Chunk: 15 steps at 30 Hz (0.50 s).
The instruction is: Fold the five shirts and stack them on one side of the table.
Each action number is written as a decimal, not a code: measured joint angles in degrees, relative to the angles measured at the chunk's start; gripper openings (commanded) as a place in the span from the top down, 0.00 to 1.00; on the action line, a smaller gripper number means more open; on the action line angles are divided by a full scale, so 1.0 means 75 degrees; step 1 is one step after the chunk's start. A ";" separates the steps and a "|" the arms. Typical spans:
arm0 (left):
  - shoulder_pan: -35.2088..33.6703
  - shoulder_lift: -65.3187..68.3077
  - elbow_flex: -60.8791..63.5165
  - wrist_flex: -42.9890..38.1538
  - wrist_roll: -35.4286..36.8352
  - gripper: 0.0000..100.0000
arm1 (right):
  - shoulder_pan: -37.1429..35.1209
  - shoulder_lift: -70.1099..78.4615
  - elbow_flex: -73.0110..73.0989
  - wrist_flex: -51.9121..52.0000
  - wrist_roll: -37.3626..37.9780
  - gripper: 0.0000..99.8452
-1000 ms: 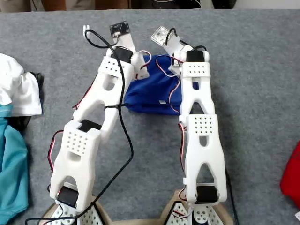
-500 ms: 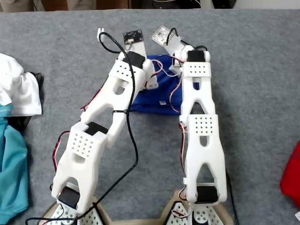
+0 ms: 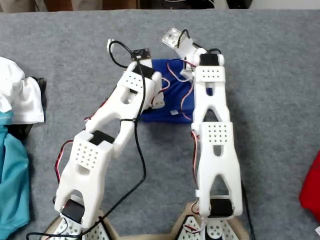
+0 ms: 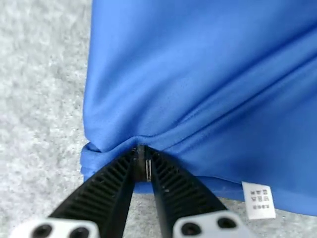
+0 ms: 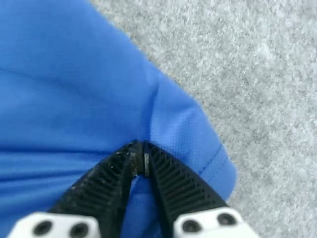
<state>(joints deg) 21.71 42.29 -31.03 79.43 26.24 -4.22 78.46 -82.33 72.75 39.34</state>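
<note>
table cover (image 3: 280, 75): grey, felt-like, spread across the whole top | far edge: brown strip (image 3: 85, 4) just beyond the cover; dark shapes (image 3: 200, 3) next to it, too cropped to tell | near edge: pale wooden board (image 3: 150, 236) lying on the cover

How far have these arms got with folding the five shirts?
Early, it seems. In hand: the blue shirt, lying compact mid-table, with the left gripper and the right gripper both shut on its cloth. Left to do: the white shirt and teal shirt at one table edge look rumpled, not neatly stacked, and a red garment lies at the opposite edge.
</note>
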 measured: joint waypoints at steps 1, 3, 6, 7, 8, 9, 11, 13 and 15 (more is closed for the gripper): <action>0.0000 0.0000 0.0000 0.0000 0.0000 0.98 | 0.0000 0.0000 0.0000 0.0000 0.0000 0.97; 0.0000 0.0000 0.0000 -0.0023 0.0000 0.98 | 0.0000 0.0000 -0.0105 0.0012 0.0000 0.97; 0.0000 0.0000 -0.0070 -0.0023 0.0000 0.98 | 0.0012 0.0012 -0.0656 0.0445 0.0000 0.97; 0.0000 0.0000 -0.0176 -0.0012 0.0000 0.98 | 0.0035 0.0012 -0.0938 0.0621 0.0000 0.97; 0.0000 0.0012 -0.0293 0.0000 0.0000 0.98 | 0.0047 0.0012 -0.1149 0.0750 0.0000 0.97; -0.0012 0.0023 -0.0422 0.0035 0.0000 0.98 | 0.0082 0.0000 -0.1254 0.0844 0.0000 0.97; -0.0082 0.0023 -0.0703 0.0047 0.0000 0.98 | 0.0152 0.0000 -0.1348 0.0938 0.0012 0.97; -0.0270 0.0023 -0.1125 0.0059 0.0000 0.98 | 0.0234 0.0012 -0.1348 0.1067 0.0012 0.97; -0.0527 0.0023 -0.1653 0.0141 0.0000 0.98 | 0.0270 -0.0082 -0.1348 0.1196 0.0012 0.97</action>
<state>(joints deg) 17.76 42.46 -43.43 80.48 26.24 -2.20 77.85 -92.44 81.71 39.43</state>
